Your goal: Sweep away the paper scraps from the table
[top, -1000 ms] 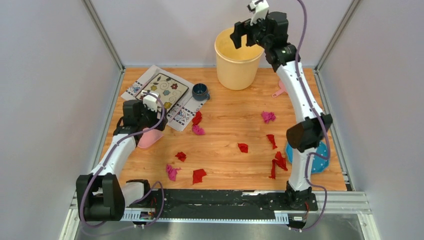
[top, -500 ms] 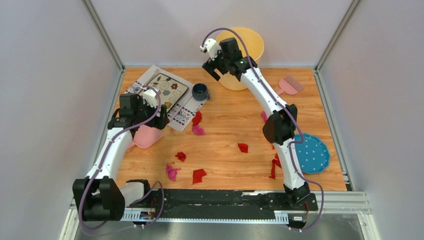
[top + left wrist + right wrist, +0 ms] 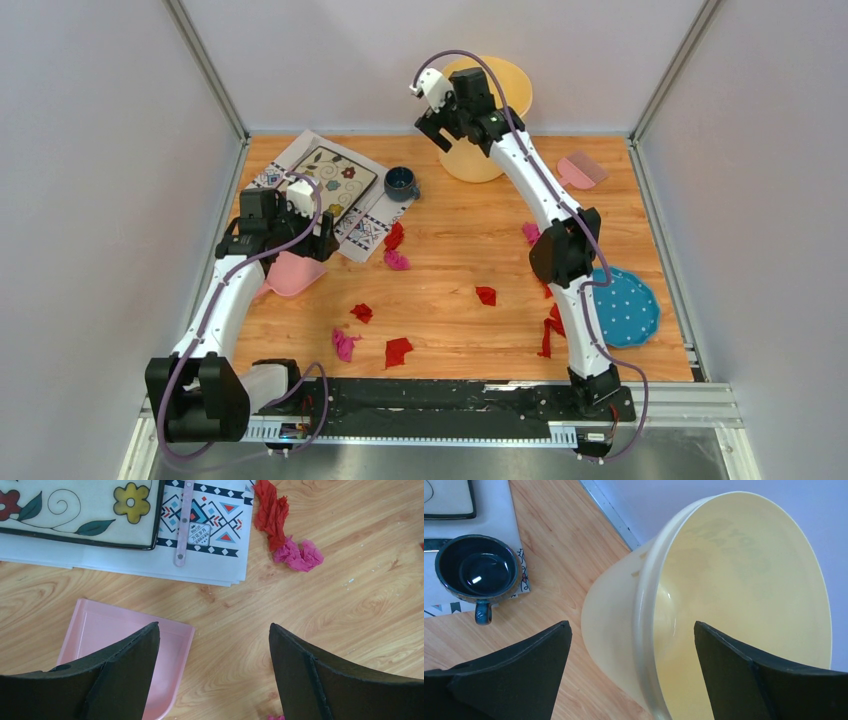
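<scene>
Several red and pink paper scraps lie on the wood table [image 3: 460, 245]: a red one [image 3: 395, 235] and a pink one [image 3: 397, 260] by the placemat, others near the front [image 3: 398, 350] and on the right [image 3: 555, 322]. My left gripper [image 3: 300, 248] is open and empty, hovering over the pink dustpan [image 3: 290, 275]. In the left wrist view its jaws [image 3: 214, 626] stand wide apart above the dustpan's edge [image 3: 115, 650], with the red scrap [image 3: 271, 512] and pink scrap [image 3: 300, 557] ahead. My right gripper [image 3: 436, 135] is open at the yellow bucket [image 3: 495, 100], its jaws [image 3: 631, 625] either side of the rim [image 3: 734, 580].
A white patterned placemat [image 3: 320, 185] lies at the back left with a blue cup [image 3: 402, 183] at its corner, also in the right wrist view [image 3: 476, 572]. A pink brush [image 3: 580, 170] lies at the back right. A blue dotted plate [image 3: 625, 305] sits on the right.
My right arm swung from above the bucket's right side to its left rim; the bucket now leans slightly to the right. My left gripper shifted slightly over the dustpan.
</scene>
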